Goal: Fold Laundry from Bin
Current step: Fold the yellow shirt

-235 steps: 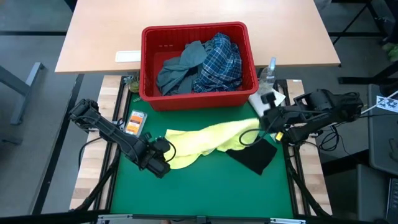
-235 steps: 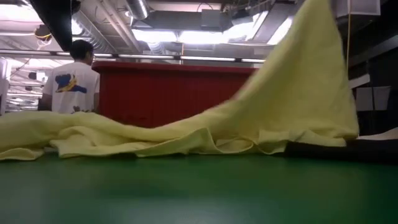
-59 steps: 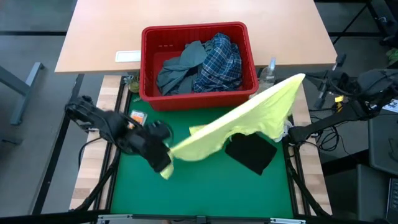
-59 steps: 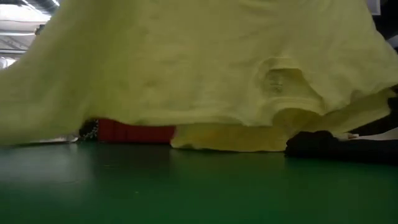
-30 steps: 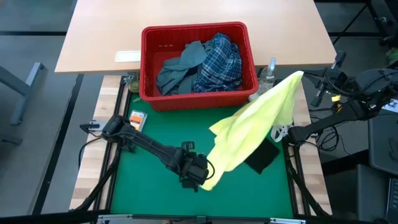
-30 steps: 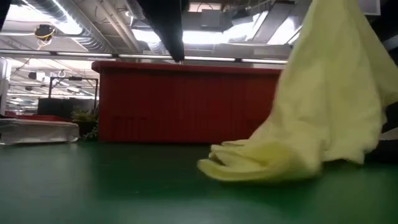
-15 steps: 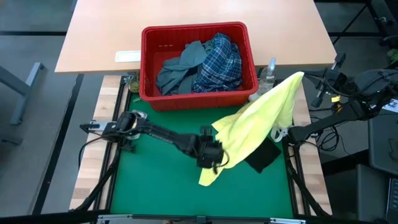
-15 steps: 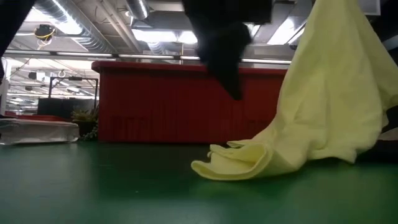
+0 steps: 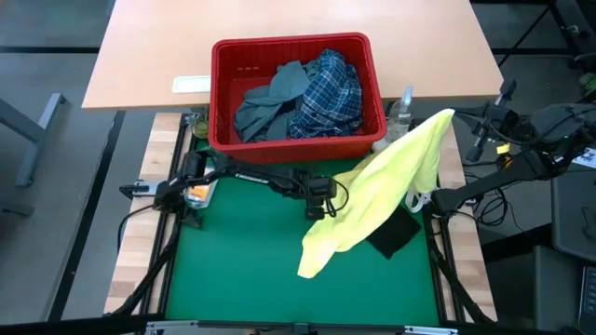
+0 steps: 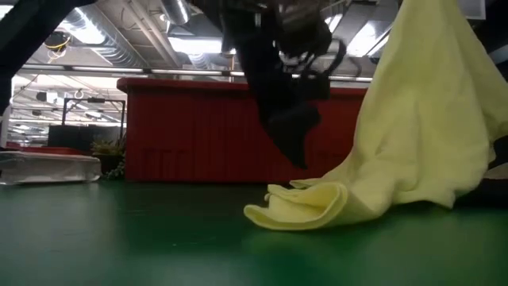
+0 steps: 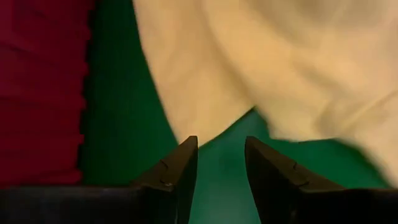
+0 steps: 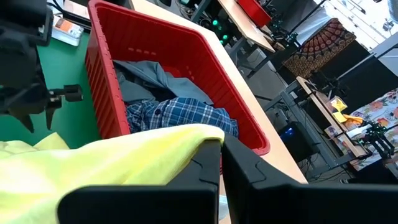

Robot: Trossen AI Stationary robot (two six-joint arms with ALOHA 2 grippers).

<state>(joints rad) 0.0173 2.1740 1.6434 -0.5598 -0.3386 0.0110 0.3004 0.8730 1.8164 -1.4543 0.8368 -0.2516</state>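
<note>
The small yellow garment (image 9: 382, 191) slopes down from my right gripper (image 9: 453, 113), which is shut on its top end high over the table's right side. Its lower end (image 10: 302, 208) lies bunched on the green mat. My left gripper (image 9: 321, 212) hovers open just off the garment's left edge, pointing steeply down, with only mat between its fingers (image 11: 221, 162). The red bin (image 9: 222, 93) at the far side holds the grey-blue garment (image 9: 268, 100) and the plaid shirt (image 9: 331, 93). The dark navy garment (image 9: 393, 237) lies on the mat, partly under the yellow one. My right gripper pinches the yellow garment's top edge (image 12: 202, 134) between its two shut fingers; the cloth folds over one finger (image 12: 205, 162). One layer or several, I cannot tell. The garment hangs slack below, sloping toward the table's left, with its lower end on the mat.
A spray bottle (image 9: 402, 107) stands right of the bin. An orange packet (image 9: 197, 193) lies at the mat's left edge, and a white sheet (image 9: 191, 84) on the wooden table left of the bin. The mat's near and left parts (image 9: 242, 270) are bare.
My left gripper has swung from beside the garment's lower end near the mat's middle toward the far edge and the bin, sinking and turning as it went; its fingers stay apart. The yellow garment's lower end has stayed on the mat, the top held high.
</note>
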